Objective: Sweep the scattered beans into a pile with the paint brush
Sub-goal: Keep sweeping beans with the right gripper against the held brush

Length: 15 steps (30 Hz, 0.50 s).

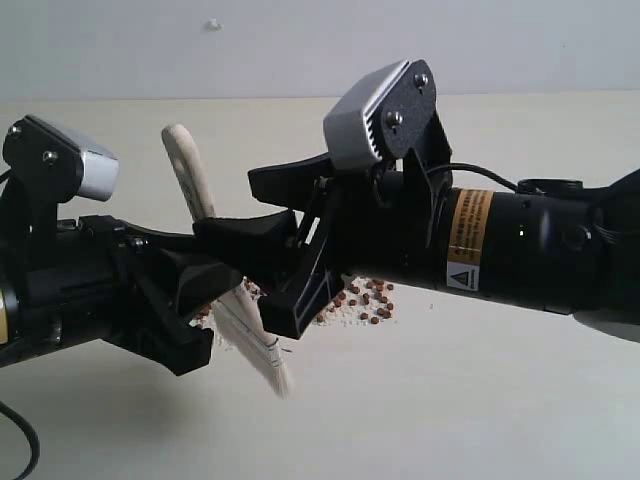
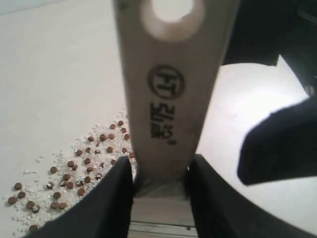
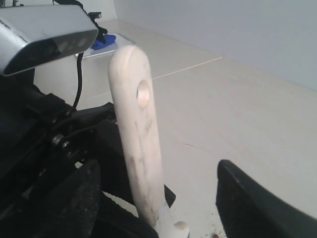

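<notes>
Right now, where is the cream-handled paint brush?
In the exterior view the wide, cream wooden paint brush leans left of centre, clamped in the left pincer, bristles down left of the small reddish-brown beans.

On the cream table, small reddish-brown beans lie scattered among whitish crumbs, well away from its far edge.
</notes>
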Each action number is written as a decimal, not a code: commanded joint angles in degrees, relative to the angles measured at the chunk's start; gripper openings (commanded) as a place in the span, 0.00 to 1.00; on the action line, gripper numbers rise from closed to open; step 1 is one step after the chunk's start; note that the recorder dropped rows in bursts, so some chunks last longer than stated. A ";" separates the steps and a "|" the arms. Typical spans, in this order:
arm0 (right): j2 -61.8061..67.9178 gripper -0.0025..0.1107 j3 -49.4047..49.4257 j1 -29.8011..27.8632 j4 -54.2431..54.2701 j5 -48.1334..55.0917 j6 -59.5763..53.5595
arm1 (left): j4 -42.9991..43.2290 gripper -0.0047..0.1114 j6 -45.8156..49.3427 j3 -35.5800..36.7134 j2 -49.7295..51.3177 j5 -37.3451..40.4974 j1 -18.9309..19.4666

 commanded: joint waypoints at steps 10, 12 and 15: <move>0.10 0.58 -0.39 0.13 0.03 1.54 -0.95 | 0.03 0.04 -0.02 -0.50 2.68 -0.25 0.13; 0.10 0.58 -0.39 0.13 0.03 3.59 -0.95 | 0.03 0.04 -0.02 -0.50 4.06 -0.79 0.13; 0.10 0.58 -0.39 0.13 0.03 6.20 -0.95 | 0.03 0.04 -0.02 -0.50 6.20 -4.65 0.13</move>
